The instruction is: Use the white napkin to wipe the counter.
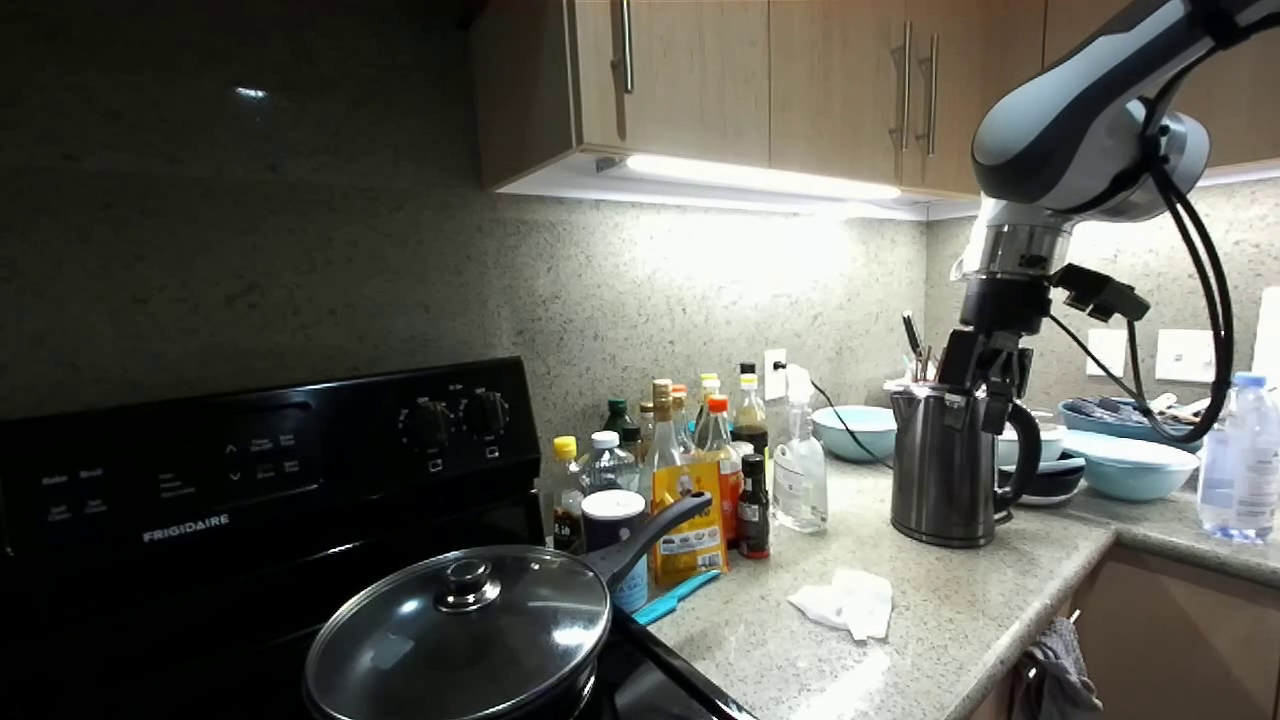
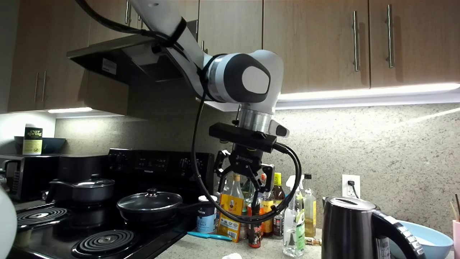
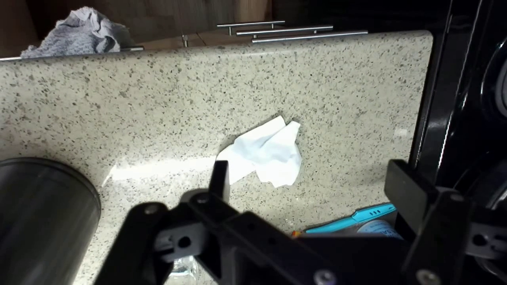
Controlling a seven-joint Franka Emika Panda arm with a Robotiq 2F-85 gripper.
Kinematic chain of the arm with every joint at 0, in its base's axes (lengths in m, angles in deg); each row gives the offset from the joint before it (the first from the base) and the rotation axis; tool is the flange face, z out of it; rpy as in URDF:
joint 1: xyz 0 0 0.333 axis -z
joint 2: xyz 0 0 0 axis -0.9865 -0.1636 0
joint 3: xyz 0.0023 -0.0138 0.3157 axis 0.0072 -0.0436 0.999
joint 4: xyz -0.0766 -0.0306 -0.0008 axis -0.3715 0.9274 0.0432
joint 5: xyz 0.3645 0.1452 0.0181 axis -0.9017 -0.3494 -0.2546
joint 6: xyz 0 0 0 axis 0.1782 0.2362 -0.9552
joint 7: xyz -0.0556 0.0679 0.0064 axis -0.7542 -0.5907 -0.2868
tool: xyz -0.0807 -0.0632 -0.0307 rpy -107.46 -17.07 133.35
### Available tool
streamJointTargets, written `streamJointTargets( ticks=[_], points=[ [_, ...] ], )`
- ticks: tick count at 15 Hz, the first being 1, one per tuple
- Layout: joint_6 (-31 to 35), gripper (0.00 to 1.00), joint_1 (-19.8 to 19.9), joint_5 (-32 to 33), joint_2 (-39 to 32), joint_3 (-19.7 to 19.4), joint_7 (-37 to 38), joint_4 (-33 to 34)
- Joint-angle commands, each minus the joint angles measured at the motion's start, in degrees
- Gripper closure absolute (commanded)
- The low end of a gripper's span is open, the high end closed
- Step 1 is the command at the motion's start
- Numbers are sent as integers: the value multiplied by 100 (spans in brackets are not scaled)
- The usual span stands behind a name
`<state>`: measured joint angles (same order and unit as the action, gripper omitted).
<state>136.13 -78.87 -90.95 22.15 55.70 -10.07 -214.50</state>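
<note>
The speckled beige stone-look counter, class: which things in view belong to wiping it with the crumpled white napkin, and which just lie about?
Belong to the job:
crumpled white napkin
speckled beige counter
black gripper, open

Just lying about:
dark metal kettle, black-handled
slim blue knife-like tool
clear white-topped spray bottle
black glass-lidded pan

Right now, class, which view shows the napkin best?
The wrist view: the white napkin looks largest and clearest, though one of the fingers overlaps its edge. An exterior view shows it whole but smaller on the counter; an exterior view shows a white scrap, probably part of it, at the bottom.
</note>
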Motion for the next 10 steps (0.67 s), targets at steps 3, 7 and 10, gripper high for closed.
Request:
streamJointTargets(
  ticks=[3,7,10],
  points=[
    [99,0,2,-277,-1293,444,-137,368],
    [68,0,19,-114,-2211,997,-168,790],
    [-42,0,151,17,-2614,1275,-57,1101]
  ],
)
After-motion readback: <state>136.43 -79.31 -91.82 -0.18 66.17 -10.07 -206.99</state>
